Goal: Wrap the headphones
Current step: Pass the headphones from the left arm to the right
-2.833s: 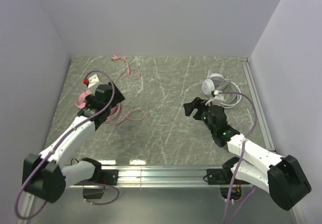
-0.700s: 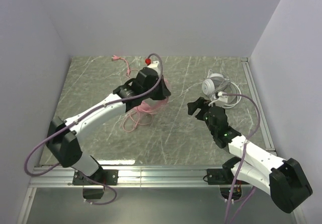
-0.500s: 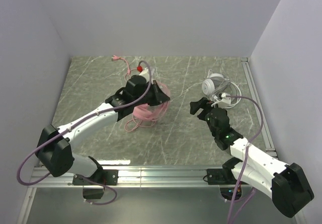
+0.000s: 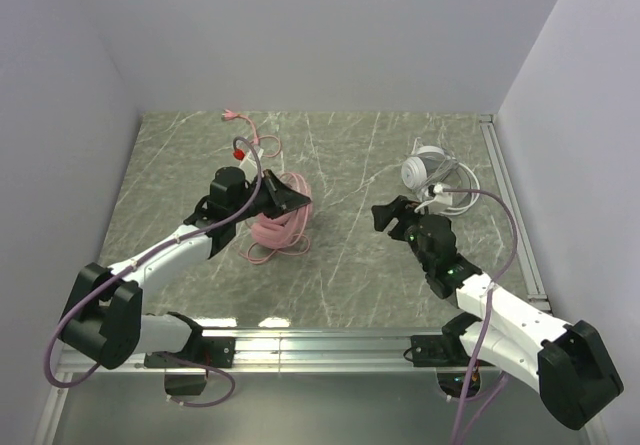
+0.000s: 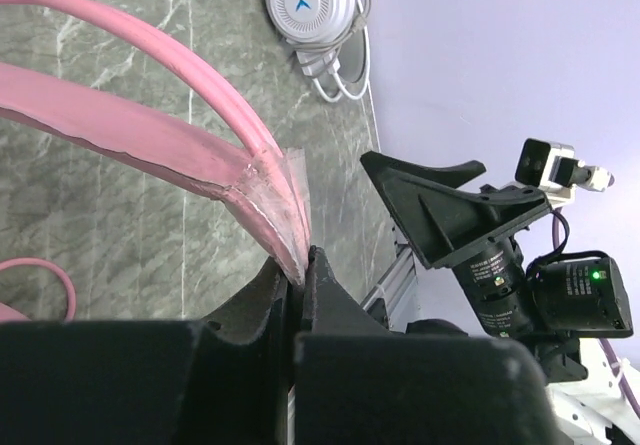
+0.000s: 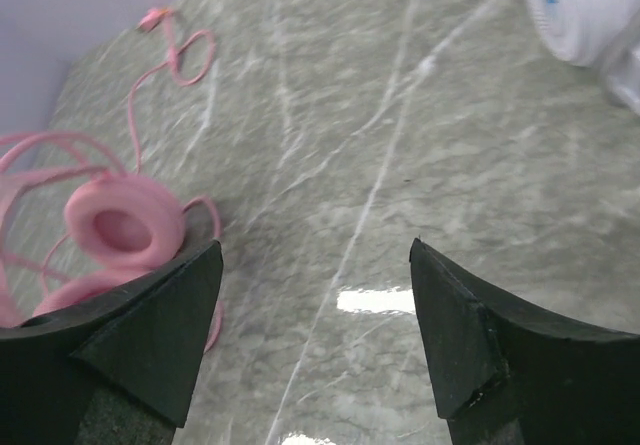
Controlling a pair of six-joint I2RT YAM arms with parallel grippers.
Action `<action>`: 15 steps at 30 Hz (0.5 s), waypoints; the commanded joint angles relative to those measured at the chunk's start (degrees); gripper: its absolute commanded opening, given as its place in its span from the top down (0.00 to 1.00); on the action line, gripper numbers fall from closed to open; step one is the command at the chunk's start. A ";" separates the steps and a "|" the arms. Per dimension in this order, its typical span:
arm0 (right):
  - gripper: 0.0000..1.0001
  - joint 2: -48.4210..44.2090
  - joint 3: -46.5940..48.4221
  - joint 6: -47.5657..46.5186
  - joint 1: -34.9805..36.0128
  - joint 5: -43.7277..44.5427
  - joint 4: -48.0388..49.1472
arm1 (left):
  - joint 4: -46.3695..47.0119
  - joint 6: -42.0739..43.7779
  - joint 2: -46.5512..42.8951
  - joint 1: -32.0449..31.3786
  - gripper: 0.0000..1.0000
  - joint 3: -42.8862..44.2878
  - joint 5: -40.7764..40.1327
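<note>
You had the left fingers [image 5: 270, 300] pinched shut on the band of the all-pink over-ear headset [image 4: 272, 227], which sat left of centre on the grey-green marbled tabletop [image 4: 350, 265]. Gripping the band rather than a cup looked like a way to anchor the set and leave the cups free for winding. The long pink cord [image 4: 252, 143] wasn't wrapped: loose loops lay under and beside the cups, and the plug end trailed toward the far left corner. I couldn't tell whether the cups rested on the tabletop or hung just off it. The right fingers [image 6: 160, 335] stood wide apart and held nothing, well above bare tabletop between the two sets and facing the pink one. My read is that they were staged to take the cord. The white-grey over-ear headset [image 4: 424, 172] sat toward the far right, near the right fingers but not touching them, with its thin white cord [image 4: 455, 201] bunched beside it.
</note>
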 commanded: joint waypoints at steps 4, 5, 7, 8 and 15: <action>0.22 -0.02 -0.77 -3.85 0.21 -17.82 11.73 | 2.03 -0.29 0.03 -0.11 1.00 0.53 3.17; 0.24 0.16 0.45 -3.85 0.30 -20.01 12.09 | 1.77 -0.03 0.11 -0.11 1.00 0.36 3.00; 0.25 1.29 1.95 -2.88 0.30 -26.23 13.49 | 1.68 0.50 -0.15 -0.11 1.00 0.10 2.38; 0.25 1.91 3.01 -2.36 0.21 -28.54 14.63 | 2.20 0.50 -0.24 -0.02 1.00 -0.17 2.38; 0.19 13.07 5.65 5.10 2.49 -41.91 31.65 | 9.93 -5.29 0.91 -0.20 1.00 -0.61 7.65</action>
